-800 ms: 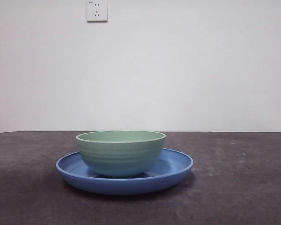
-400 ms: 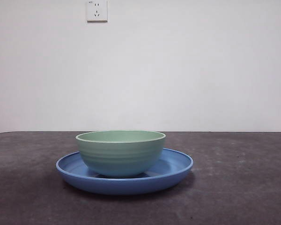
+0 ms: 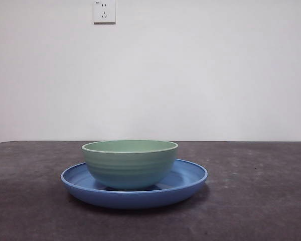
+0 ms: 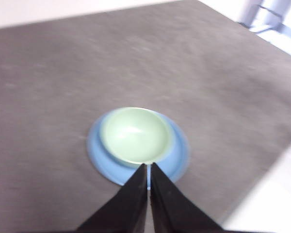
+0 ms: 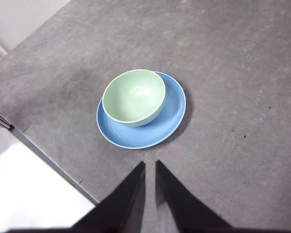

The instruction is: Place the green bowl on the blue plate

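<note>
The green bowl (image 3: pixel 130 163) stands upright in the blue plate (image 3: pixel 188 181) on the dark grey table, a little off the plate's centre. Both also show in the left wrist view, the bowl (image 4: pixel 135 134) and plate (image 4: pixel 178 155), and in the right wrist view, the bowl (image 5: pixel 134 96) and plate (image 5: pixel 172 109). My left gripper (image 4: pixel 149 167) is shut and empty, high above the table, back from the plate. My right gripper (image 5: pixel 150 165) is shut and empty, also high and apart from the plate. Neither gripper shows in the front view.
A white wall with a socket (image 3: pixel 104 11) stands behind the table. The table's edge (image 5: pixel 48 160) runs near the plate in the right wrist view, with a white surface beyond it.
</note>
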`<action>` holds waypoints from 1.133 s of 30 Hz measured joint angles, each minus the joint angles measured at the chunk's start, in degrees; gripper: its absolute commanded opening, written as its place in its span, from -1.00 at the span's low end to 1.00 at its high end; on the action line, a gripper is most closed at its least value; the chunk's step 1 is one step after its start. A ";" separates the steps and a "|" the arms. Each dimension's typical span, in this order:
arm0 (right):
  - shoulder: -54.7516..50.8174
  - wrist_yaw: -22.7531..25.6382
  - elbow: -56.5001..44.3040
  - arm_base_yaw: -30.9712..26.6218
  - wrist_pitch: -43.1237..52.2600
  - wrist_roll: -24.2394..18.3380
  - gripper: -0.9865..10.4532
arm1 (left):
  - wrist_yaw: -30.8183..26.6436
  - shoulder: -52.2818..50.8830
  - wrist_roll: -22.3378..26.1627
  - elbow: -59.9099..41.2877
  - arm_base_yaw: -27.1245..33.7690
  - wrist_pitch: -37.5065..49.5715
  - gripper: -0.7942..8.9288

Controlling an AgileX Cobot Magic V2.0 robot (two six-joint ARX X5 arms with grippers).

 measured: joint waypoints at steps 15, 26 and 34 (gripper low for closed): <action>0.00 0.00 0.00 0.00 0.00 0.00 -0.77 | -0.28 -10.08 5.79 -32.02 26.34 34.40 -0.81; 0.00 0.00 0.00 0.00 0.00 0.00 -0.77 | -7.67 -22.29 -0.17 -51.84 29.35 41.27 -0.81; 0.00 0.00 -0.02 0.00 0.00 0.00 -0.77 | -7.82 -26.53 -1.29 -55.30 29.35 43.21 -0.81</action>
